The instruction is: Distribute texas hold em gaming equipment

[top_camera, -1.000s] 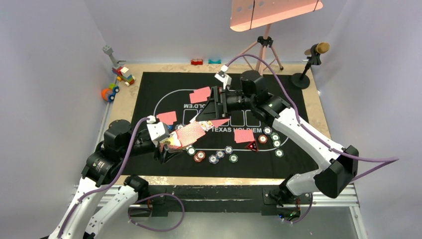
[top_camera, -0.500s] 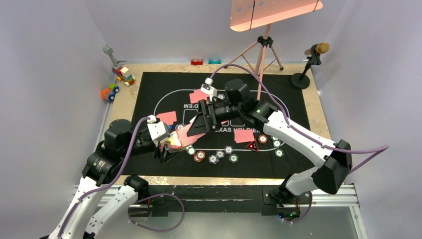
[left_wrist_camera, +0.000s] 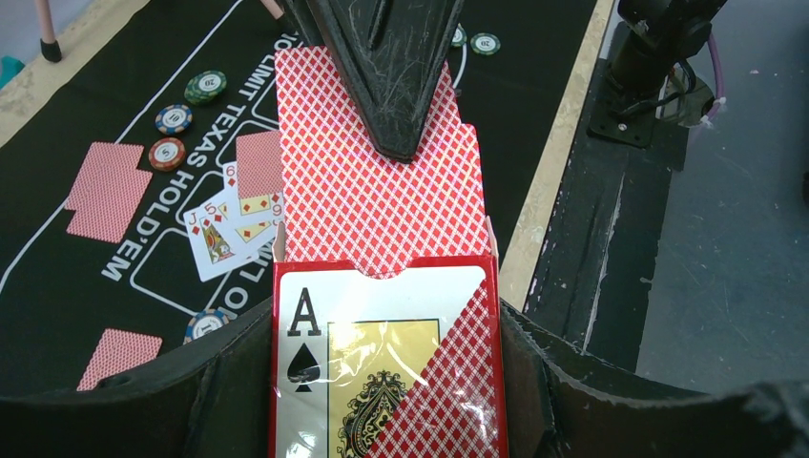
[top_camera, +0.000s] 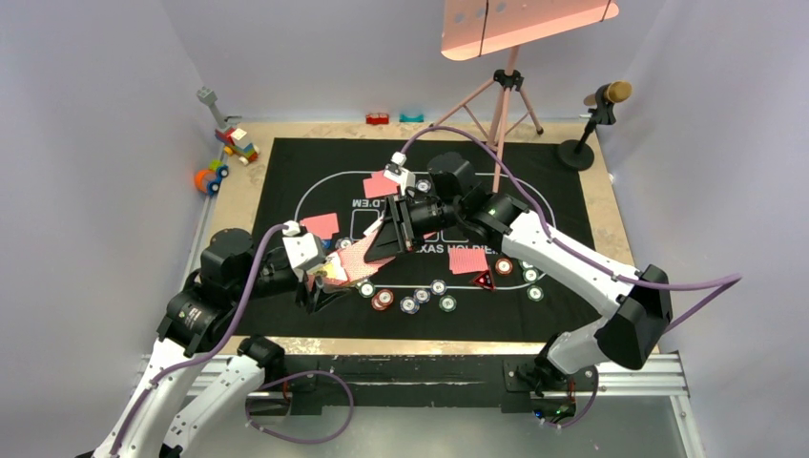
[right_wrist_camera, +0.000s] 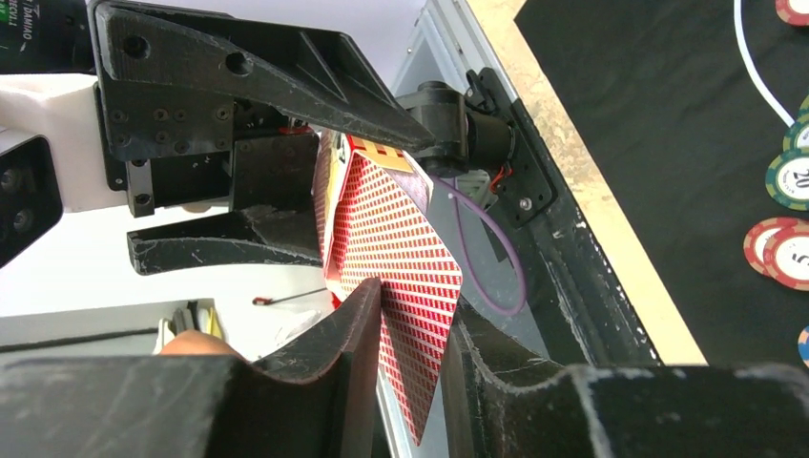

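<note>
The left pincer (top_camera: 322, 279) grasps a card box (left_wrist_camera: 382, 372) printed "A" with a spade. The right pincer (right_wrist_camera: 412, 322) is closing on the card (left_wrist_camera: 372, 205) jutting from that box.

Robot lab booth: plain white walls (top_camera: 86, 143), tripod-mounted panel (top_camera: 525, 24), stand microphone (top_camera: 611, 93), aluminium base rail (top_camera: 420, 386).

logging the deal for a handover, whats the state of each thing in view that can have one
card box: open, cards sticking out, gripped by left hand
top card: slid partly out, right hand closing on it
left hand: shut on card box
right hand: closing on top card
fanned cards on mat: face up
other mat cards: face down
chips: lying flat
</note>
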Controlling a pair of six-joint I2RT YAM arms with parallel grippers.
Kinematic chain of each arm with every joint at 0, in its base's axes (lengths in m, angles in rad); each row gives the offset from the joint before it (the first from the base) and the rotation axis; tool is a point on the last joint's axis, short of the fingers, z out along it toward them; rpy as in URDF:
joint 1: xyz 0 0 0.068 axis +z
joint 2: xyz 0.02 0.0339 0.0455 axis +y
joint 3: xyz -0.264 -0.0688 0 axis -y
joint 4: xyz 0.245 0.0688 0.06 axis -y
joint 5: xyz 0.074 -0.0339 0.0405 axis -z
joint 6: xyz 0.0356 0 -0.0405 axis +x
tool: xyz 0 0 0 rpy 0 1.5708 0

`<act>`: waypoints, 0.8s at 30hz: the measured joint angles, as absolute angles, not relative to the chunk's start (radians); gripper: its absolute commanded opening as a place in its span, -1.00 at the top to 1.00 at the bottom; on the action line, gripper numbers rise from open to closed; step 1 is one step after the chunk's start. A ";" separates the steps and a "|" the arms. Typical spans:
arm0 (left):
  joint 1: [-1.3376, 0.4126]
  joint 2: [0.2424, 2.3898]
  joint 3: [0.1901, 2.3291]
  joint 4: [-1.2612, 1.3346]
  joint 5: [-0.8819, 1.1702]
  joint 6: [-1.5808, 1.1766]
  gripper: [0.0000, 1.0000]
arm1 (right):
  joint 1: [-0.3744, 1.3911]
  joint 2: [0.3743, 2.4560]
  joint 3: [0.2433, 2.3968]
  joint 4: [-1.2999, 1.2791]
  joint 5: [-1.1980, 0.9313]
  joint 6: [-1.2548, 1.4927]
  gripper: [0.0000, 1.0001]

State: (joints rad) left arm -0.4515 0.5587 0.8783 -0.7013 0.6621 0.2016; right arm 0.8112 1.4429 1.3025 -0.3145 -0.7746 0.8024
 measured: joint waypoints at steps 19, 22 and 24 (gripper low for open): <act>-0.451 0.548 0.878 -0.708 0.662 0.202 0.94 | 0.772 1.451 1.378 -0.433 -0.751 0.743 0.83; -0.451 0.548 0.878 -0.713 0.662 0.202 0.94 | 0.762 1.451 1.378 -0.436 -0.751 0.742 0.91; -0.451 0.548 0.878 -0.716 0.662 0.202 0.94 | 0.756 1.450 1.380 -0.438 -0.751 0.741 0.94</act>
State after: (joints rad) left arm -0.4515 0.5484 0.8783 -0.7162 0.6617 0.2016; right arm 0.7559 1.4502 1.3800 -0.4381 -0.7509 0.7414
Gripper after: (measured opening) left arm 0.710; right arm 0.055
